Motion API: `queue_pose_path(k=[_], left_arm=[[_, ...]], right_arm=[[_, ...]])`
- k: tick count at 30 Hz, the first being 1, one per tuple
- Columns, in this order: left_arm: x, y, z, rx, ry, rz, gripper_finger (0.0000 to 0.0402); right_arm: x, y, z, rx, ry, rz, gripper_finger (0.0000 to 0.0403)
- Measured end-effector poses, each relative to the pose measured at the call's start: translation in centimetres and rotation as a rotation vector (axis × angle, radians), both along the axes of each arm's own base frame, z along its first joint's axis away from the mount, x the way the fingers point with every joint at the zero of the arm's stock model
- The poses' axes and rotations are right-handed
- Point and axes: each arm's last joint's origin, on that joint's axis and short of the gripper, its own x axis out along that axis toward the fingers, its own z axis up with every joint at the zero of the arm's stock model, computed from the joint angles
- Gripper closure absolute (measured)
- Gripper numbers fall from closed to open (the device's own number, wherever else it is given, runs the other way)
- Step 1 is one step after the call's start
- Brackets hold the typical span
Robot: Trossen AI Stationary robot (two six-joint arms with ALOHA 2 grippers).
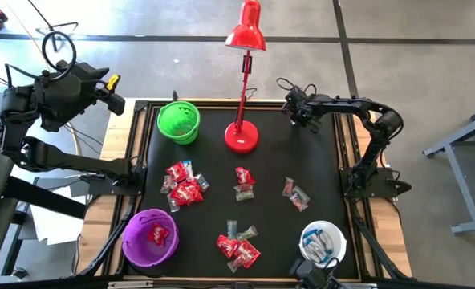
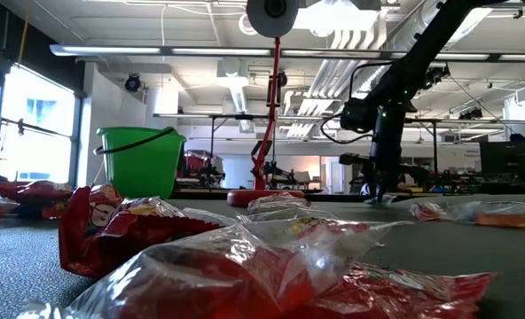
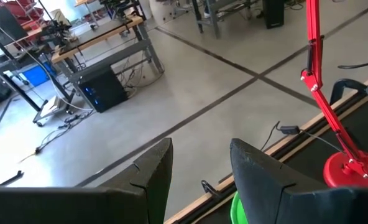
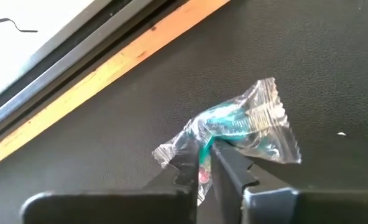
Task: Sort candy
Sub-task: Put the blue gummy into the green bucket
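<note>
Small wrapped candies lie in loose heaps on the black mat: red and blue-and-white ones (image 1: 185,185) at the left, a few (image 1: 243,183) in the middle, a few (image 1: 295,193) at the right, and a heap (image 1: 239,246) near the front. My right gripper (image 1: 296,112) is at the mat's far right, low over it, shut on one clear greenish candy (image 4: 246,124). My left gripper (image 1: 113,92) is open and empty, beyond the table's left edge, left of the green bowl (image 1: 178,121); its gap shows in the left wrist view (image 3: 199,168). My right gripper pinches the clear greenish candy between its two fingertips (image 4: 230,165), on the wrapper's side nearest the gripper (image 4: 209,140). The fingers come from above, slanting down. The rest of the wrapper sticks out beyond the tips. Whether it still touches the mat I cannot tell.
A red desk lamp stands with its base (image 1: 241,136) at the far middle and its shade over the far edge. A purple bowl (image 1: 133,249) at the near left holds red candy. A white bowl (image 1: 306,241) at the near right holds blue-and-white candy.
</note>
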Motion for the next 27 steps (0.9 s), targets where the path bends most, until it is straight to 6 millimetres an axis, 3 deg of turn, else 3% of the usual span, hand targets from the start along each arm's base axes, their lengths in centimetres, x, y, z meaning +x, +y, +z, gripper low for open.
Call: queue_pose_path(k=[10, 17, 21, 27], left_arm=[[0.2, -0.1, -0.1, -0.08, -0.089, -0.049, 0.0252], [1.7, 0.0, -0.3, -0.188, -0.169, -0.09, 0.0252], [3.4, 0.3, -0.5, -0.225, -0.166, -0.093, 0.0252], [8.1, 1.2, -0.8, -0.264, -0.149, -0.154, 0.0252]], right_arm=[[0.0, 0.6, 1.2, 0.005, -0.025, 0.139, 0.0401], [0.2, 1.7, 4.9, -0.085, -0.117, 0.319, 0.0402], [0.4, 2.9, 7.4, -0.145, -0.188, 0.468, 0.0402], [0.5, 5.7, 11.4, -0.294, -0.268, 0.812, 0.0402]])
